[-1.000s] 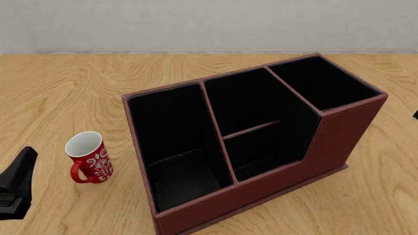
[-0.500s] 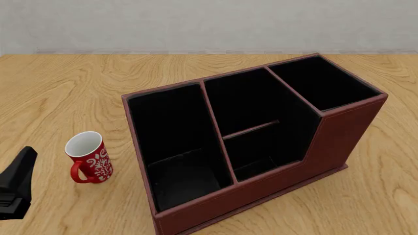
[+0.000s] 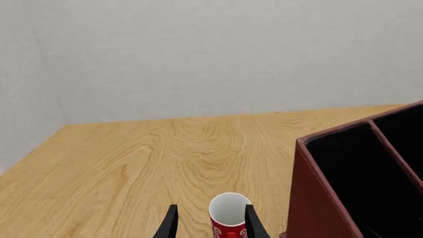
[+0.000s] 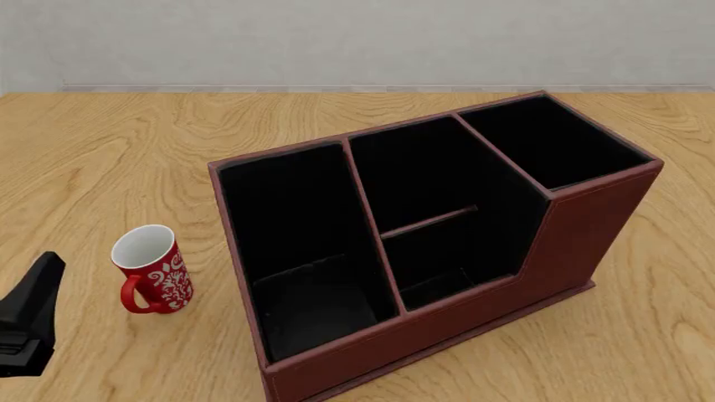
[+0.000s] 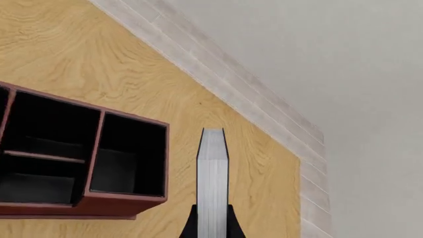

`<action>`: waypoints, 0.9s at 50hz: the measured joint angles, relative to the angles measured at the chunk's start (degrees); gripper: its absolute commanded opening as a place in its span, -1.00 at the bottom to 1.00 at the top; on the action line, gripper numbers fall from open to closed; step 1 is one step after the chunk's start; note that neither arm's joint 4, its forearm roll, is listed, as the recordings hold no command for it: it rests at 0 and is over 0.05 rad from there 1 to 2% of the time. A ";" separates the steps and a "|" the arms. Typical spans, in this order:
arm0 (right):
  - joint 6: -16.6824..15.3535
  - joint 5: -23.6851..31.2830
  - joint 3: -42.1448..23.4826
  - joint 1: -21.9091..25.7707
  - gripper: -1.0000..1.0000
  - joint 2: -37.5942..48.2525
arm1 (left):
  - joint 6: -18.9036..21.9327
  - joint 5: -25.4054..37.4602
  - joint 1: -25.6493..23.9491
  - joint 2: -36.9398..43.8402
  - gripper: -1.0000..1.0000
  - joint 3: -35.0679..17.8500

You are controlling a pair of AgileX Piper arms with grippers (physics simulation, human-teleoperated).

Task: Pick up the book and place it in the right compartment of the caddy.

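**Book pinched in the right jaws, off to the side of the caddy**

The book (image 5: 213,168) sits edge-on between the right jaws (image 5: 212,223), which pinch it from both sides; its white page edges face the wrist camera and its thin black cover shows only as a dark rim. It is held above the surface (image 5: 258,163), clear of the caddy (image 5: 86,203) and beside the right compartment (image 5: 129,158), the narrow end section. In the front view neither the book nor the right jaws appear.

A second ago a dark sliver showed at the right edge of the front view; now it is gone. The left jaws (image 4: 28,322) have barely shifted at the lower left corner.

The caddy (image 4: 581,243) is a red-brown, leather-look box with black lining, three sections and a crossbar in the middle one. The surface (image 4: 112,159) is pale wood with bold grain. In the left wrist view the left jaws (image 3: 210,225) stand spread, holding nothing; the mug (image 3: 229,218) appears between them but lies beyond. The mug (image 4: 151,270) is red with white scrollwork and a white inside, standing upright near the caddy's left end.
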 measured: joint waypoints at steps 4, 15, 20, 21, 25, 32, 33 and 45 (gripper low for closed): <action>2.06 0.00 -0.96 1.91 -1.00 0.32 | 0.06 0.00 0.01 0.00 1.00 0.03; 9.22 0.00 -2.99 7.85 -1.00 1.46 | 0.37 0.10 -0.08 0.00 1.00 0.07; 11.85 0.00 -3.42 10.23 -1.00 2.07 | 0.50 0.17 -0.22 0.00 1.00 0.08; 12.35 0.00 -3.47 10.71 -1.00 2.20 | 0.52 0.18 -0.23 0.00 1.00 0.07; 13.71 0.00 -3.34 11.84 -1.00 2.68 | 0.59 0.21 -0.25 0.00 1.00 0.07; 15.54 0.00 -2.41 13.39 -1.00 3.74 | 0.65 0.30 -0.26 0.00 1.00 0.11; 15.70 0.00 -2.24 13.54 -1.00 3.91 | 0.66 0.31 -0.27 0.00 1.00 0.12; 17.12 0.00 -0.44 14.65 -1.00 6.22 | 0.60 0.51 -0.19 0.00 1.00 0.13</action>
